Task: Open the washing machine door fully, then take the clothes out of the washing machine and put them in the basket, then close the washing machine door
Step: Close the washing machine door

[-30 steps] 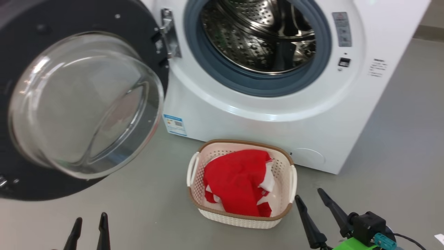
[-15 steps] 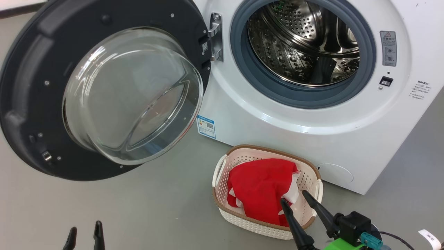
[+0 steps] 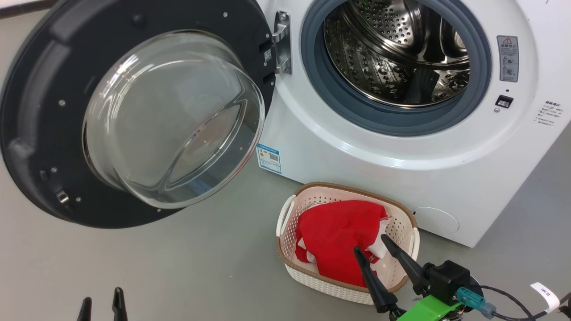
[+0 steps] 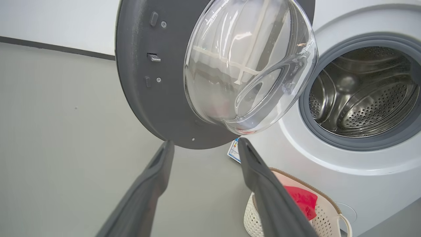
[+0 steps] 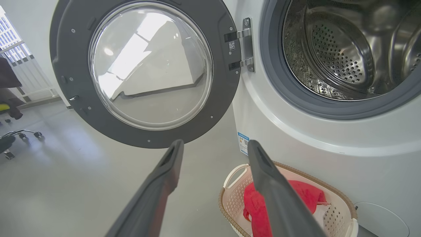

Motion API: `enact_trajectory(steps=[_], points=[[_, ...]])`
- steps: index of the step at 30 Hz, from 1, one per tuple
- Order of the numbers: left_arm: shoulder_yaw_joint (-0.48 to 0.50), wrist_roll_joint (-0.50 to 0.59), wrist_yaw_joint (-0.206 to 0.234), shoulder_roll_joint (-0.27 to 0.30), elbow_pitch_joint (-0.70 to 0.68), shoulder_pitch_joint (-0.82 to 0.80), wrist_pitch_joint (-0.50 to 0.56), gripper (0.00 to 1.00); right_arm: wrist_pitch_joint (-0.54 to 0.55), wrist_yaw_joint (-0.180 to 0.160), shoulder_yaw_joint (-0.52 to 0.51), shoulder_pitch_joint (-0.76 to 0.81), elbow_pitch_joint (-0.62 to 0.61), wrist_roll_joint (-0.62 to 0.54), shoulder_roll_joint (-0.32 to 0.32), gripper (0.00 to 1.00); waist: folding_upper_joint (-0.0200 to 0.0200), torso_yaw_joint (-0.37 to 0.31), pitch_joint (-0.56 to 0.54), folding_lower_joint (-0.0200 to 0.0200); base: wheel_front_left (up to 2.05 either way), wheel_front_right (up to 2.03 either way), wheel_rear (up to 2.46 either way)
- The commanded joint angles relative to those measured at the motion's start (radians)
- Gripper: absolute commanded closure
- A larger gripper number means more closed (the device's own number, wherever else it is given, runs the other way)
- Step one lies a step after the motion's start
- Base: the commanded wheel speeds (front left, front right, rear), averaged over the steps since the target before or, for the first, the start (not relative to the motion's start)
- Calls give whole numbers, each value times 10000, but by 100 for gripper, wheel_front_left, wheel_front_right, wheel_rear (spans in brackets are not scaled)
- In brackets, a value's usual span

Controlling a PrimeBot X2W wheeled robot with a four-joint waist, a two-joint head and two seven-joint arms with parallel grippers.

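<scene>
Label [image 3: 269, 158], seemingly QR-coded, on washing machine [image 3: 357, 151]

- A smooth grey floor [image 3: 187, 267] runs across the whole room, matte with a faint sheen.
- In the left wrist view, a white wall [image 4: 49, 19] meets the floor along a dark skirting strip [image 4: 56, 48].
- In the right wrist view, a bright window [image 5: 11, 42] with a pale grid stands far left, and daylight washes the floor beneath it.
- Nearby stands a chair's wheeled base [image 5: 19, 133].
</scene>
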Motion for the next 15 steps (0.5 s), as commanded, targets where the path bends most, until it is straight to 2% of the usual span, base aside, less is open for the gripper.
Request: enact_trajectory(steps=[1,2,3,8,12,15], points=[[299,-193,-29,55,-304,-330,-82,6,-49,16,284,-314,-198,70,22,0,0,-6,-1,0,0,0,0],[244,-322,-29,54,-346,-374,-82,67,-49,16,285,-314,-191,79,23,0,0,-10,-2,0,0,0,0],[235,-406,-29,54,-423,-433,-82,100,-49,16,271,-308,-191,89,24,0,0,-15,-3,0,0,0,0],[519,-912,-29,338,-1424,-1089,-82,100,-49,16,99,-160,-254,79,49,0,0,-52,-34,0,0,0,0],[969,-1087,-29,1331,-2352,-2000,-82,100,-49,16,-61,29,-338,41,94,0,0,-102,-37,0,0,0,0],[1384,-1544,-29,2180,-2459,-2914,-82,100,-49,16,-217,148,-416,-24,123,0,0,-179,5,0,0,0,0]])
